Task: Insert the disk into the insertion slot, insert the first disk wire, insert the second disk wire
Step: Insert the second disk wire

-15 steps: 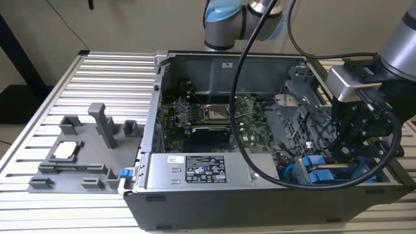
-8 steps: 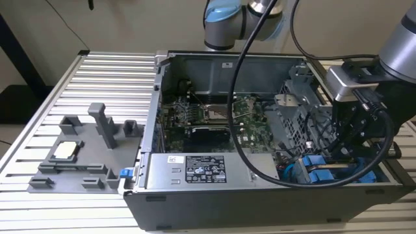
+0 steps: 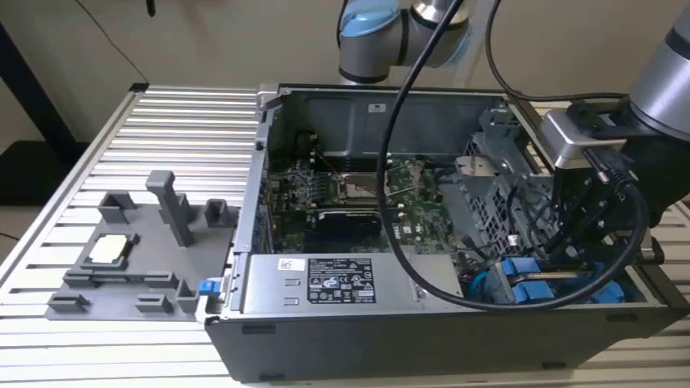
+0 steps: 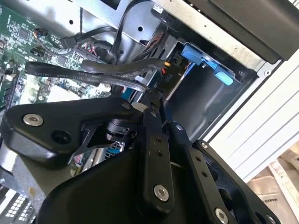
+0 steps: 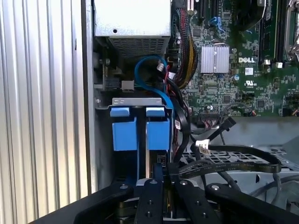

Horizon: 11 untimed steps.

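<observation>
Motherboard (image 3: 356, 190) fills the case's middle; at the near right corner the disk (image 3: 525, 289) sits seated in the insertion slot (image 5: 135, 103), its blue carrier tabs showing. The gripper (image 5: 159, 179) hovers just over it, fingers (image 5: 150, 198) pinched nearly together beside a flat black wire (image 5: 233, 165). I judge the wire limp and light, best gripped at its stiff plug.
</observation>
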Tool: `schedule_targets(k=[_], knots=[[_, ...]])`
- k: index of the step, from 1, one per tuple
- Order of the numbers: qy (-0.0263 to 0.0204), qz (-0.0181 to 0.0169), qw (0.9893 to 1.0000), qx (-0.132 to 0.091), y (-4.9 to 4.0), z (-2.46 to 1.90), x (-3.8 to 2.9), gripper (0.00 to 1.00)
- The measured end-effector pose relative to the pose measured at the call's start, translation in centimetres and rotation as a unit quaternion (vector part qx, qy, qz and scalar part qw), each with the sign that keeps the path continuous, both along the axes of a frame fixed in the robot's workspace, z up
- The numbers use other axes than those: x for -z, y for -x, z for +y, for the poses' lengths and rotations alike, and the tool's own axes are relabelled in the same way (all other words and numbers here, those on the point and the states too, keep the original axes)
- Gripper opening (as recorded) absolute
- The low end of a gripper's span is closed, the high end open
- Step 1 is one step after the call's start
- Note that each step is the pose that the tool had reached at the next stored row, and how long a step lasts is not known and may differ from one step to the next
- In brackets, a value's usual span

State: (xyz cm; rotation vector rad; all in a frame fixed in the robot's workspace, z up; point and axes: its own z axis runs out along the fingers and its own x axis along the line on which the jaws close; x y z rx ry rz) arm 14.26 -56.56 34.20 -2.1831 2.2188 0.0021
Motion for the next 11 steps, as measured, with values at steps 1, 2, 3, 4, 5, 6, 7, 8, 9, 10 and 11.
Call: schedule_targets(k=[1,2,3,4,5,6,7,8,9,10,11], knots=[[0.0001,0.0,1.0,0.001,-0.01,-0.01,0.07,0.16],[0.0001,0.0,1.0,0.003,-0.02,-0.01,0.13,0.16],[0.0,0.0,1.0,0.004,-0.03,-0.01,0.21,0.16],[0.0001,0.0001,1.0,0.005,-0.04,-0.02,0.26,0.16],[0.0002,0.0002,1.0,0.005,-0.04,-0.03,0.31,0.16],[0.0003,0.0002,1.0,0.006,-0.04,-0.03,0.36,0.16],[0.0003,0.0002,1.0,0.006,-0.04,-0.03,0.36,0.16],[0.0003,0.0003,1.0,0.006,-0.04,-0.03,0.36,0.16],[0.0002,0.0003,1.0,0.006,-0.04,-0.03,0.36,0.16],[0.0002,0.0003,1.0,0.006,-0.04,-0.03,0.37,0.16],[0.0002,0.0003,1.0,0.006,-0.04,-0.03,0.37,0.16]])
